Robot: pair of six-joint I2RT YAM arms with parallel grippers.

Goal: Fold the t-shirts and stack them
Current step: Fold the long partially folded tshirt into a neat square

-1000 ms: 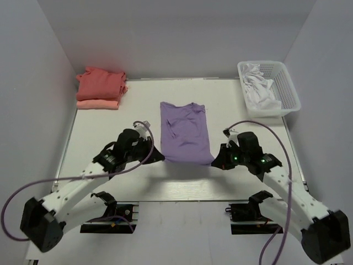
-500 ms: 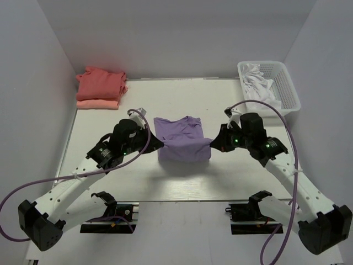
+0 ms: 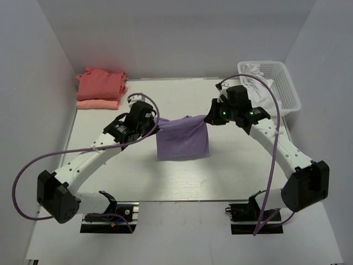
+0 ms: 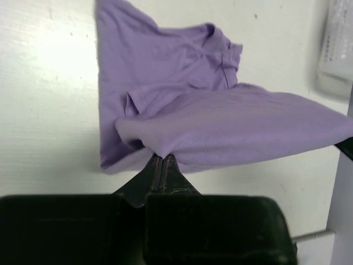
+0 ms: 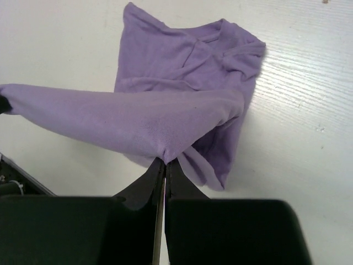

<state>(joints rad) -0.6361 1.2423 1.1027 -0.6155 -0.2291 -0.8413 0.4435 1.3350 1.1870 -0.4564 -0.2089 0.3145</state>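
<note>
Lavender knit, soft and matte: the lavender t-shirt (image 3: pixel 182 141) sits mid-tabletop, left of the white basket (image 3: pixel 291 91) and nearer the arms than it is. One edge is raised and stretched into a taut, flat band. The rest lies on the white, faintly wood-grained tabletop (image 3: pixel 182 185), with the collar and a short sleeve rumpled and small creases by the neck.

Left pincer (image 3: pixel 157 126): black fingers pinched tight on the band's end farther from the basket, the cloth puckering at the tips in the wrist view. Right pincer (image 3: pixel 207 120): likewise clamped on the end nearer the basket. Both arms reach forward and bend inward, elbows out, wrists turned towards each other across the shirt.

The basket is slotted plastic and rectangular. It stands at the far edge and holds crumpled white cloth (image 3: pixel 255 72). Far to its left, in the opposite far corner, the coral-red t-shirt (image 3: pixel 100 83) lies folded on the paler salmon-pink t-shirt (image 3: pixel 96 104), a squarish stack with rounded folds.

Bare tabletop shows all round the lavender shirt: a wide strip on the side away from the basket, a narrower gap towards it, and a broad band along the near edge.
</note>
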